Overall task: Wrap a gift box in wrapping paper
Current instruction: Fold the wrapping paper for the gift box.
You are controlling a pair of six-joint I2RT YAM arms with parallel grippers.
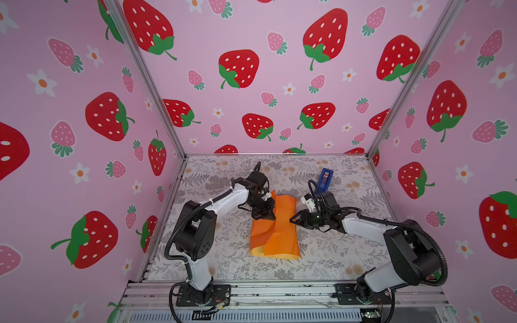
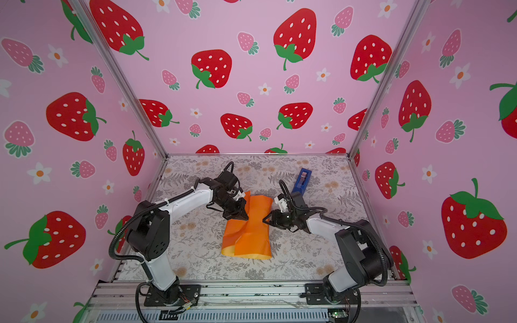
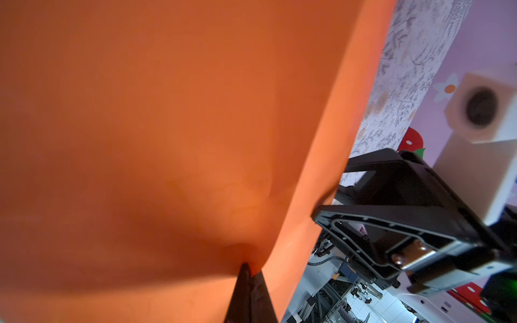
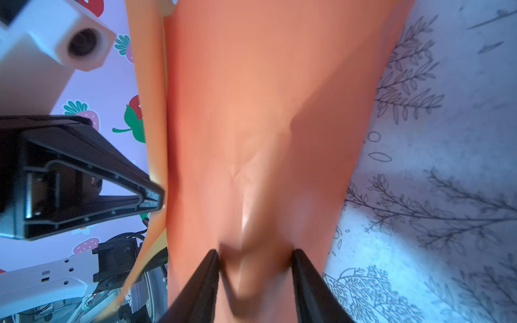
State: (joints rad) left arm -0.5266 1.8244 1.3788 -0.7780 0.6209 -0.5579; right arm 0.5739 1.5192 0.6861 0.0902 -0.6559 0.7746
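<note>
The wrapping paper (image 1: 279,235) lies at the middle of the floral table covering (image 1: 223,251), folded into a long bundle running from 12 to 6 o'clock in both top views; the gift box is out of sight, and I judge it sits inside the fold, since the bundle humps up rather than lying flat. The left gripper (image 1: 269,216) comes in from 9 o'clock with its jaws pressed together on a pinch of paper; it is drawing the flap over to the right across the bundle. The right gripper (image 4: 254,251) reaches in from 3 o'clock with its jaws half apart astride a ridge of paper; whether they squeeze it I cannot tell, as the view is blurred; the aim seems to be creasing that side against the box. The blue tape dispenser (image 1: 324,179) stands at 1 o'clock of the bundle, probably kept handy for sealing the seam; both ends of the bundle gape open, so the wrap seems about half made.
</note>
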